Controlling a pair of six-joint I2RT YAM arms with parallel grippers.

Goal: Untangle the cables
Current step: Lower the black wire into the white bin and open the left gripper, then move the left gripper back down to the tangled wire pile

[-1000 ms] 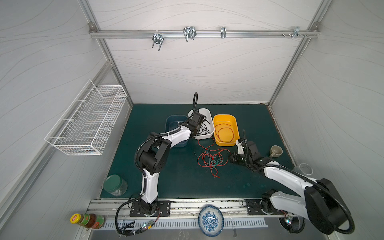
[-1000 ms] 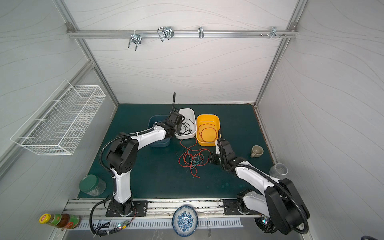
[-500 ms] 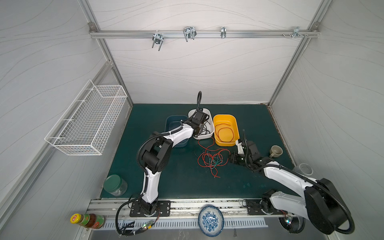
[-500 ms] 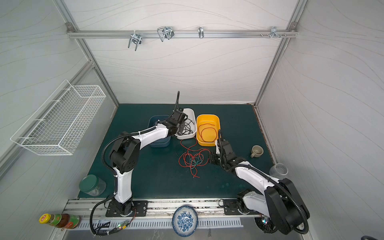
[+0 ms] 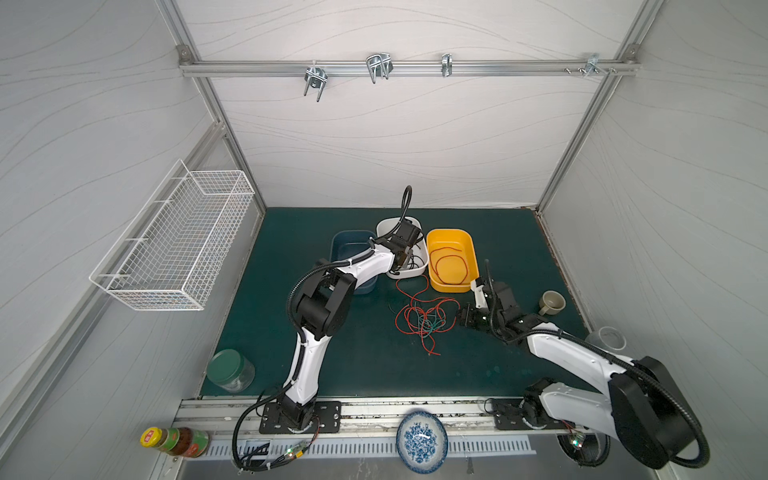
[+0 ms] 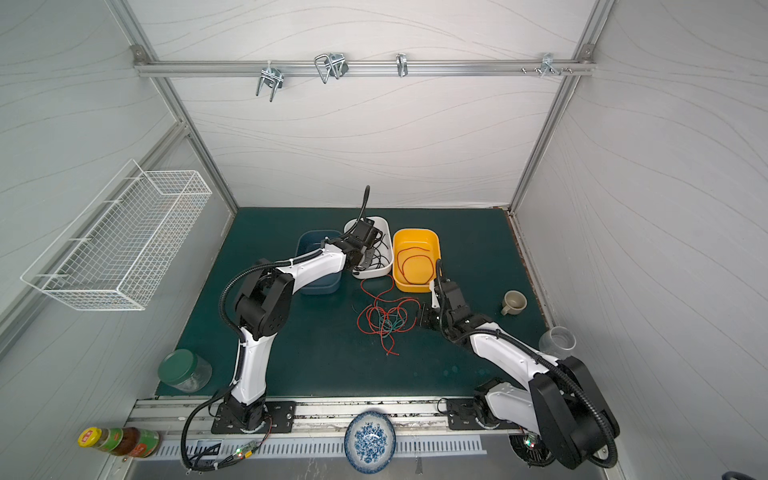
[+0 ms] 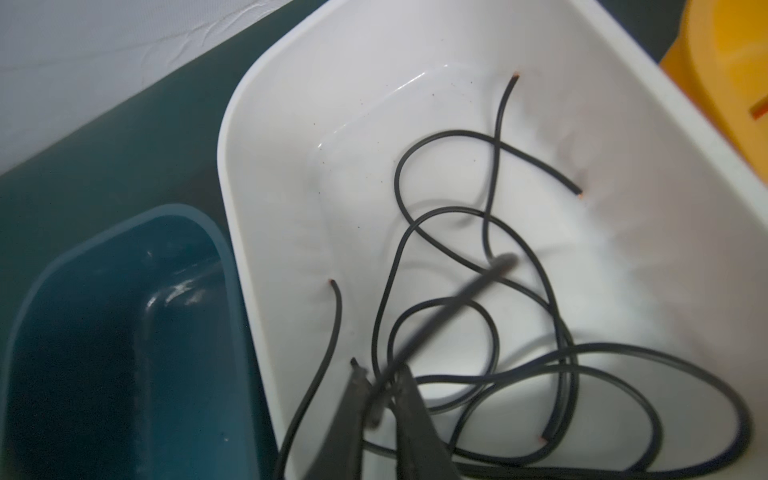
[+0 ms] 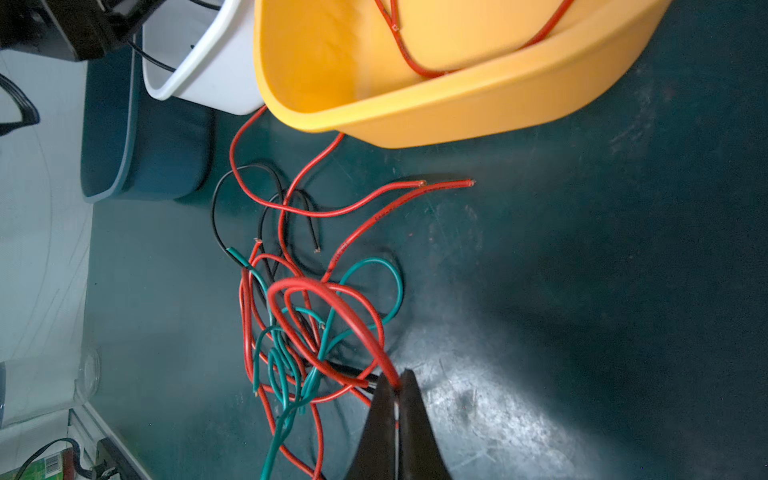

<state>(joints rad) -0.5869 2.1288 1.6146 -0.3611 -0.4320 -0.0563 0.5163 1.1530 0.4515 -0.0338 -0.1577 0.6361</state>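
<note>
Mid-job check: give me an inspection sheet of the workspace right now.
Surface: green mat, no spills seen.
Job's things: cable tangle of red, teal and black on the mat; red cable in yellow bin; black cables in white bin.
Clutter: mug, clear cup, green-lidded jar, patterned plate, sauce bottle.
End effectors: left end effector shut on black cable over white bin; right end effector shut on red loop of the tangle.
Cables: arm hoses clear of the tangle.
Surroundings: wire basket, hooks on rail.
</note>
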